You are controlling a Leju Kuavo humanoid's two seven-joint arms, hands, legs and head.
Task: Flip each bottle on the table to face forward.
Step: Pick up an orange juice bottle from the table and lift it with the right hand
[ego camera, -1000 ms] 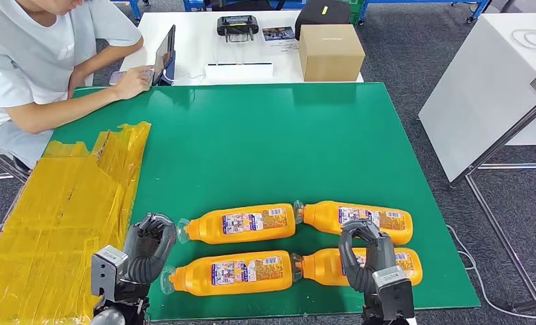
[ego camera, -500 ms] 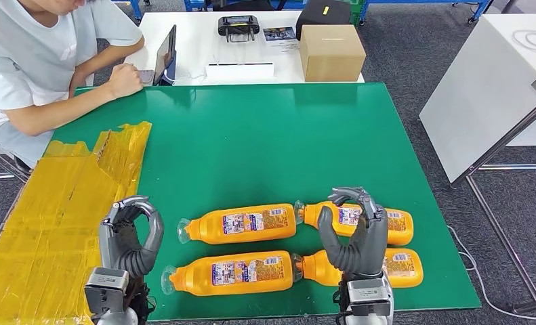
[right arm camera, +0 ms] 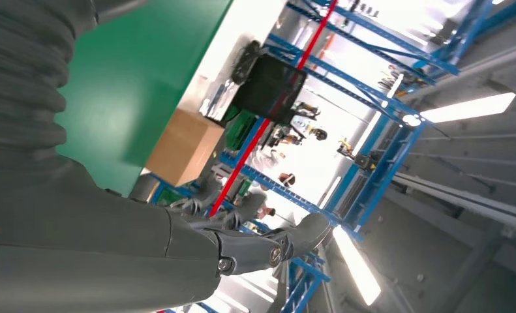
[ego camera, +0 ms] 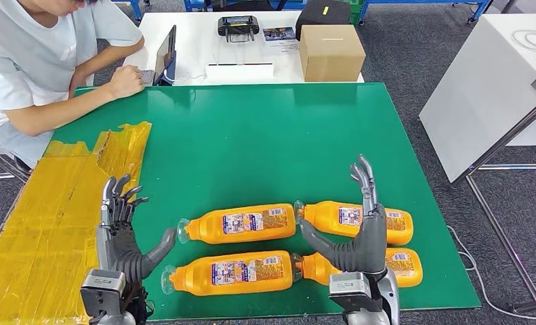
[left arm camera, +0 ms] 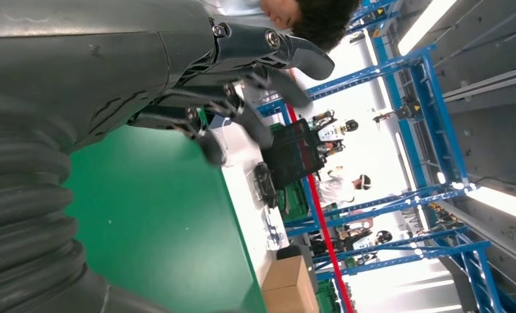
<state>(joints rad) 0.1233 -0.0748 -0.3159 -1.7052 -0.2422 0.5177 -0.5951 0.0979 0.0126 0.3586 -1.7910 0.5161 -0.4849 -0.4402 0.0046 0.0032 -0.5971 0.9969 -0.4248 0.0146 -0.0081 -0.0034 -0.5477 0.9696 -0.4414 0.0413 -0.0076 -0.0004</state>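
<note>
Opened up since 1 s ago: both hands were curled, now raised w/ fingers spread, holding nothing. Left to right in head view: left hand [ego camera: 121, 237] upright at tabletop's near-left, beside yellow taped sheet [ego camera: 62, 210], fingers apart, thumb near cap of back-left bottle but not touching. Front-left bottle just in front of it, caps pointing left. Right hand [ego camera: 356, 237] upright over the right pair, fingers extended and apart, thumb out; covers part of front-right bottle [ego camera: 394, 265] and back-right bottle [ego camera: 356, 220]. All four lying flat near front edge of green tabletop [ego camera: 265, 135], labels up.

Step, by judgement: pre-grasp, none picked yet. Next likely needs lowering a hand, wrapping fingers round one bottle body, rolling it w/o knocking its neighbour, since pairs lie close.

Views: head gives bottle layout; wrist cams miss bottles. Left wrist shows left fingers [left arm camera: 268, 65] apart against green top and racks behind; right wrist shows cardboard box [right arm camera: 183, 147] and shelving, fingers partly seen.
</note>
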